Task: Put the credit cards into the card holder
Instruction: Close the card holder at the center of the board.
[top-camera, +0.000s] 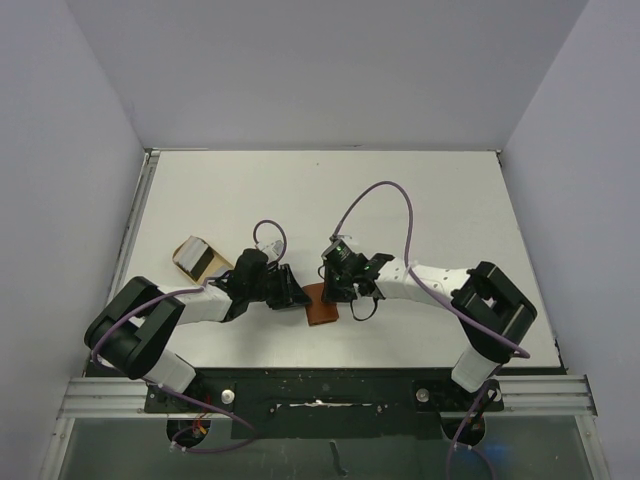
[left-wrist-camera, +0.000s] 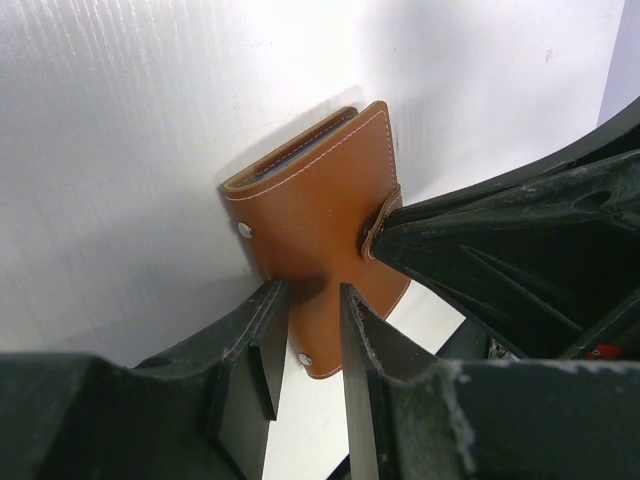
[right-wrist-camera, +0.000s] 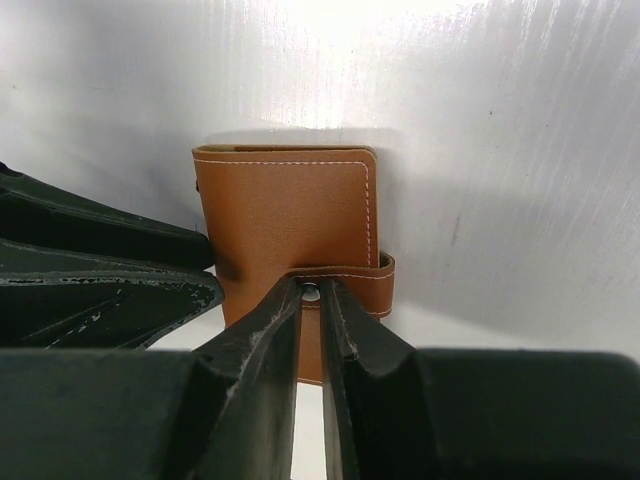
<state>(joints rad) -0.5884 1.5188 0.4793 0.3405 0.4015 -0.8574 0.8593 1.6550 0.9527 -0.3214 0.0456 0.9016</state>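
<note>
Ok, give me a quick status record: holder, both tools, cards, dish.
card holder: folded, lying flat between the two tools
left tool: fingers either side of the holder's near edge; gripping or only touching, cannot tell
right tool: fingers nearly together on the snap strap
credit cards: none clearly in view
tan dish: left of the left tool; contents too small to tell
task state: holder not yet opened

Your arms: white shells, black joints.
Purple cables loop over your left arm and right arm; a green light glows; the black fingers show scuffs.
</note>
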